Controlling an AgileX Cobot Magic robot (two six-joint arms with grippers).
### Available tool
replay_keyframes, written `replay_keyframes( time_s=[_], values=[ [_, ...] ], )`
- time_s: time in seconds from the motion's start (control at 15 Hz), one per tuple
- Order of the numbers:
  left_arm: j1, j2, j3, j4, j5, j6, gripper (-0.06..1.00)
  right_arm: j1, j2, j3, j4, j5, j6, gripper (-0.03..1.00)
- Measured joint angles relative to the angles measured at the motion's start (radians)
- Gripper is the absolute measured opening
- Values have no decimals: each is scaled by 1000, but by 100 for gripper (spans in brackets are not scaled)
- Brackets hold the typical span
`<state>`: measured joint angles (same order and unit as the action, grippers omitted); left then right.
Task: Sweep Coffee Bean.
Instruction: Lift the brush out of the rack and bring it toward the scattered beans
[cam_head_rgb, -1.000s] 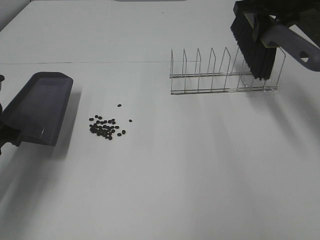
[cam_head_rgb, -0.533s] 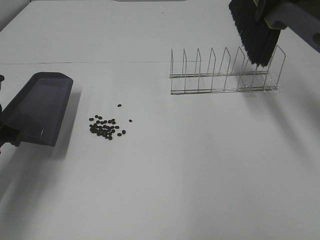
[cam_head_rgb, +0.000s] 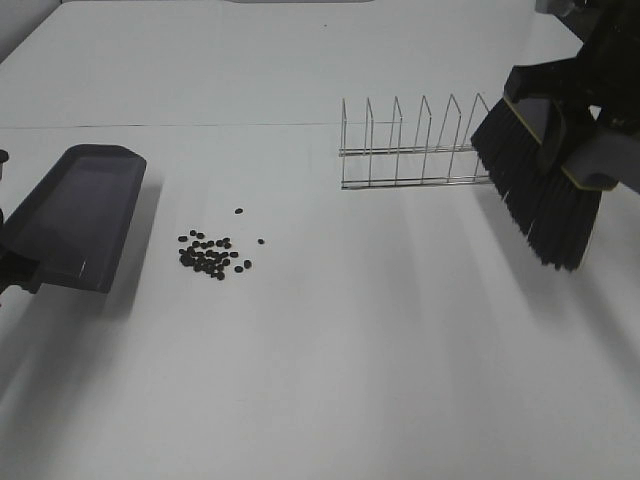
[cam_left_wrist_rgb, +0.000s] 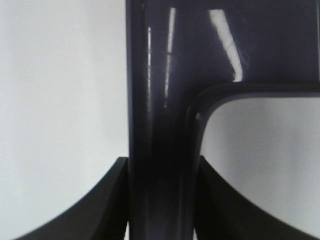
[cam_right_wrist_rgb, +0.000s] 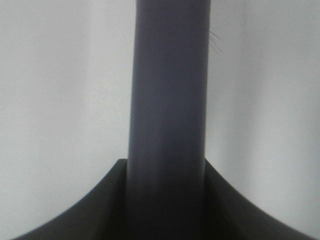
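The coffee beans (cam_head_rgb: 212, 255) lie in a loose dark scatter on the white table, left of centre. A dark purple dustpan (cam_head_rgb: 75, 215) is tilted just left of them, its lip facing the beans. My left gripper (cam_left_wrist_rgb: 162, 200) is shut on the dustpan's handle (cam_left_wrist_rgb: 160, 125) at the left edge of the exterior view. A black-bristled brush (cam_head_rgb: 540, 195) hangs above the table at the right, far from the beans. My right gripper (cam_right_wrist_rgb: 167, 200) is shut on its grey handle (cam_right_wrist_rgb: 167, 100).
A wire dish rack (cam_head_rgb: 415, 150) stands at the back right, just behind and left of the brush. A thin seam (cam_head_rgb: 170, 125) crosses the white table (cam_head_rgb: 330, 380) behind the dustpan.
The brush has come up out of the rack's right end and moved forward and down, now in front of the rack. The dustpan and beans have not moved.
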<state>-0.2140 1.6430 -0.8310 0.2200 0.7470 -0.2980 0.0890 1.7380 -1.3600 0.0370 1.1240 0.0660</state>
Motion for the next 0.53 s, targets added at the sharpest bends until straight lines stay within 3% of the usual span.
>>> replay_keyframes(
  time_s=[0.27,0.53],
  values=[
    [0,0,0,8,-13,12,33,10,0,139,5,-122,1,36],
    [0,74,-31,26,-32,44,33,202,65,84,-176,-166,154,36]
  ],
)
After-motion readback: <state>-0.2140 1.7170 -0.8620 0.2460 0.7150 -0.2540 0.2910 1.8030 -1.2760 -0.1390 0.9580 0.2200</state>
